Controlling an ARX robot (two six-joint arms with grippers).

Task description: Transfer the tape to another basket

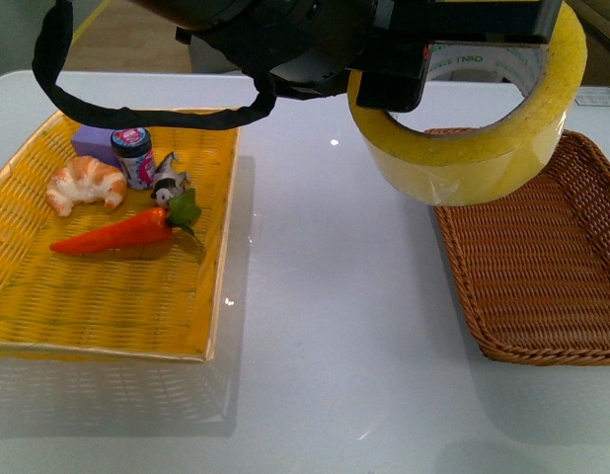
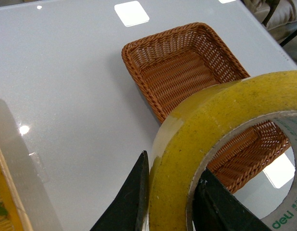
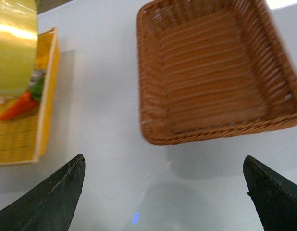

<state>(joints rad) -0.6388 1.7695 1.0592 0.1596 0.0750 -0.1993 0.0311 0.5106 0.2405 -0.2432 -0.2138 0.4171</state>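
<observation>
Left gripper (image 2: 170, 204): black fingers clamp the wall of the wide yellowish translucent tape roll (image 1: 470, 128).
Tape: lifted by the dark brown woven wicker basket's (image 1: 542, 259) far left corner.
Right gripper (image 3: 163, 192): jaws wide, holding nothing.

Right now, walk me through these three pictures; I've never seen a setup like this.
This is a two-armed robot at a white table. One picture looks forward from its body; the other two come from cameras on its wrists. The left end effector is clamped on a roll of yellowish tape, held in the air near the empty brown basket. The right end effector is open, holding nothing. The yellow basket holds a carrot, a croissant and a small jar.
</observation>
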